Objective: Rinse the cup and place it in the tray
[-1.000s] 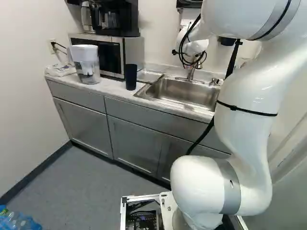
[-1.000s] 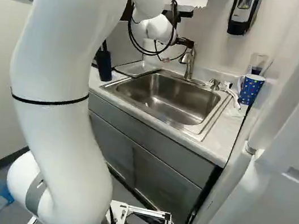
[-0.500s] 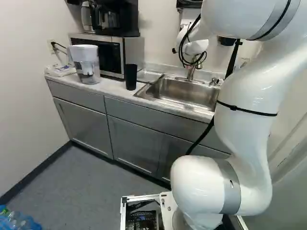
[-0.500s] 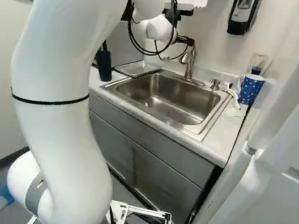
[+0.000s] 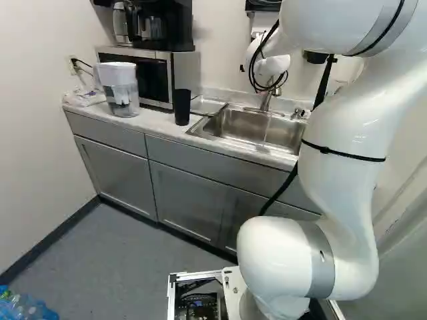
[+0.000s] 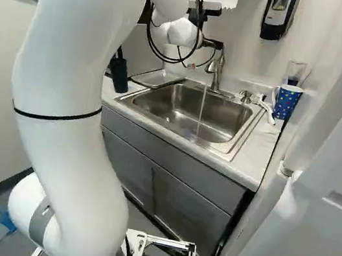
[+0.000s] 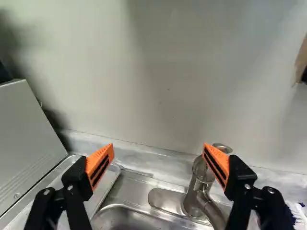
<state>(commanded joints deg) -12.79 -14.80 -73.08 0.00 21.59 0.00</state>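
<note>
White arm [image 5: 343, 173] in front looks about the same as half a second ago, but now water [image 6: 201, 110] is running into the sink [image 6: 247, 131]. One dark tumbler [image 5: 181, 108], the task's cup by the looks of it, stands on the counter [image 5: 157, 123] beside the sink, with one tray [image 6: 157, 78] behind it, partly blocked by a finger in the wrist view. One dotted mug [image 6: 287, 103] is across the sink, half hiding one clear glass [image 6: 295, 70], so that's three drinking vessels. Farther back, the gripper [image 6: 212, 44] is released up by the faucet [image 6: 214, 71], its two orange pads [image 7: 100, 165] spread wide; can't tell whether one touches the lever [image 7: 222, 147], since the finger covers part of it.
</note>
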